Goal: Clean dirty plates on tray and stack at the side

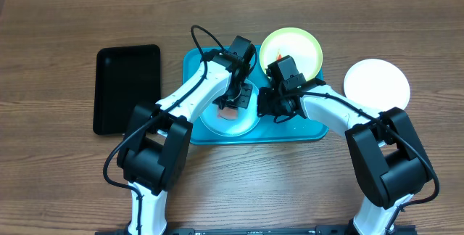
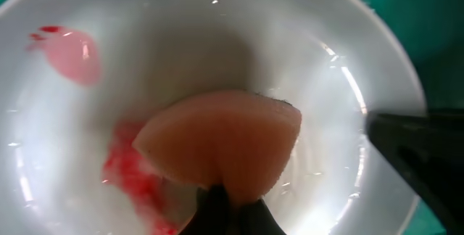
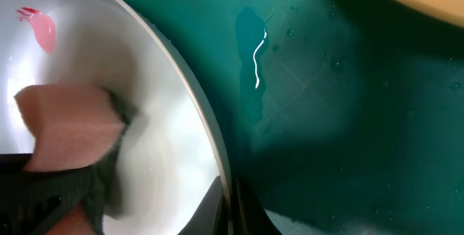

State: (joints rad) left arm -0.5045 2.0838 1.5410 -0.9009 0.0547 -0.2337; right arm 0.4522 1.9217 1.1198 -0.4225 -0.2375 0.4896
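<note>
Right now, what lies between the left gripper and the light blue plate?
A pink sponge: the left gripper pinches it and it rests on the light blue plate, beside a red smear. The left wrist view shows this.

**Wood-grain worktop under soft light**

A brown wood-grain worktop (image 1: 65,191) fills the overhead view, its grain running side to side. The light is soft and even, and shadows on the wood are faint. A black tray (image 1: 127,88) lies flat on the worktop, well to the left of the left hand (image 1: 230,108).
</note>
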